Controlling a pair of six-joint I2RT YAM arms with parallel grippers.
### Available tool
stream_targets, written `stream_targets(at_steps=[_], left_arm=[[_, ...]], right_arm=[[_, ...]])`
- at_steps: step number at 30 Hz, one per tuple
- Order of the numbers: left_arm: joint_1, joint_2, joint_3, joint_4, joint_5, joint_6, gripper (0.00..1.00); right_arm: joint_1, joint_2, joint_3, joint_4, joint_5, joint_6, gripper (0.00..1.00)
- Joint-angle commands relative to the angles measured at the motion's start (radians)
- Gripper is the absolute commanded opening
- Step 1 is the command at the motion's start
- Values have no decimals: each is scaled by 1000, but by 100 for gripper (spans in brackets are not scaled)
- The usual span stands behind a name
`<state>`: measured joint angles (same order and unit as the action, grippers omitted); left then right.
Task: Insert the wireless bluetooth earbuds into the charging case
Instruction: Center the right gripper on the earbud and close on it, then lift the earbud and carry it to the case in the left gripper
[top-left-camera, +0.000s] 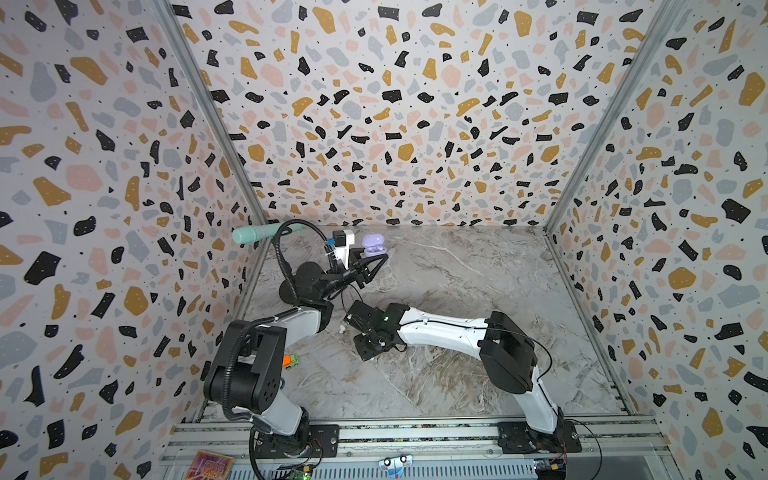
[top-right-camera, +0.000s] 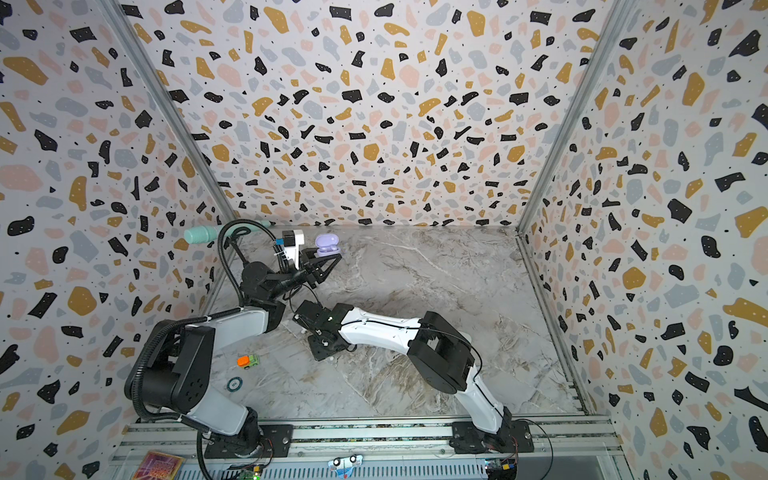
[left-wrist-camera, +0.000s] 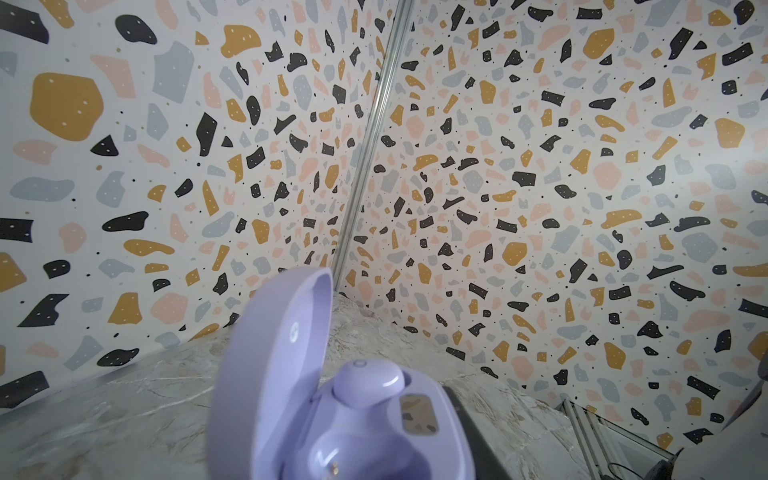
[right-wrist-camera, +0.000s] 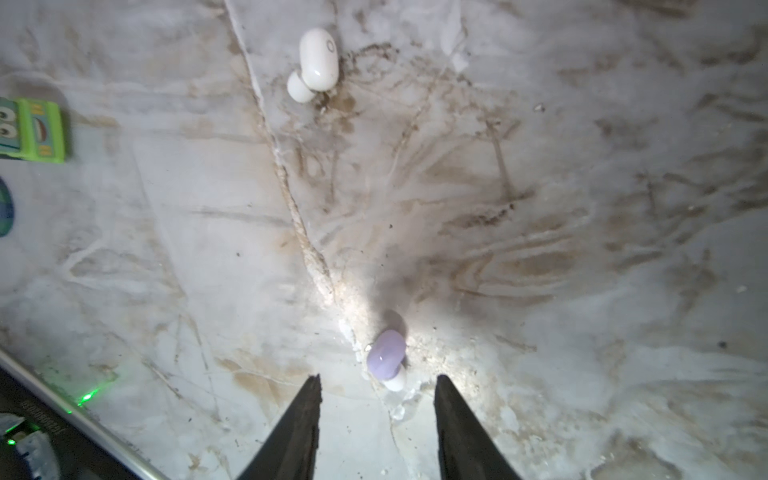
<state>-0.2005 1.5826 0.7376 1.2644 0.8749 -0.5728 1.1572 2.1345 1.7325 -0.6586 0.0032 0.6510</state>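
Observation:
The lavender charging case (top-left-camera: 374, 246) is held in the air with its lid up, above the far left of the marble table (top-left-camera: 478, 291). My left gripper (top-left-camera: 380, 261) is shut on its base, and one dark finger (left-wrist-camera: 469, 436) shows beside the case (left-wrist-camera: 340, 415) in the left wrist view. One lavender earbud (left-wrist-camera: 368, 384) sits in a socket of the case; the socket beside it is empty. My right gripper (right-wrist-camera: 377, 380) points down at the table, open, nothing between its fingers. A lavender earbud (right-wrist-camera: 386, 359) lies just beyond its fingertips. A white earbud (right-wrist-camera: 318, 58) lies farther off, seen also in a top view (top-left-camera: 341, 329).
A green and orange toy car (top-left-camera: 291, 360) sits near the left arm's base, with a round disc (top-right-camera: 235, 384) close to it. A teal cylinder (top-left-camera: 253, 235) lies by the far left wall. Patterned walls close in three sides.

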Motion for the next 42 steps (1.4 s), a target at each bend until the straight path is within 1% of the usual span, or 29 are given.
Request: stream_targets(at_steps=[1,9,29,33,39,42], left_arm=[[7,4,21,112,5,-21,30],[13,0,16,116,4,-24,30],[13,16,19,122,4,-33,29],[14,19,19,128,4,-39,29],[13,19,18,130,5,-41,29],[14,18,17,130,5,-41,30]], right_arm=[[7,32,52,-44,-1,13,44],[18,98,129,-113,23,18,41],[22,123,134,-146,40,18,35],[23,144,151,-156,38,12,32],[27,172,184,-193,48,9,25],[28,187,193,-215,50,9,25]])
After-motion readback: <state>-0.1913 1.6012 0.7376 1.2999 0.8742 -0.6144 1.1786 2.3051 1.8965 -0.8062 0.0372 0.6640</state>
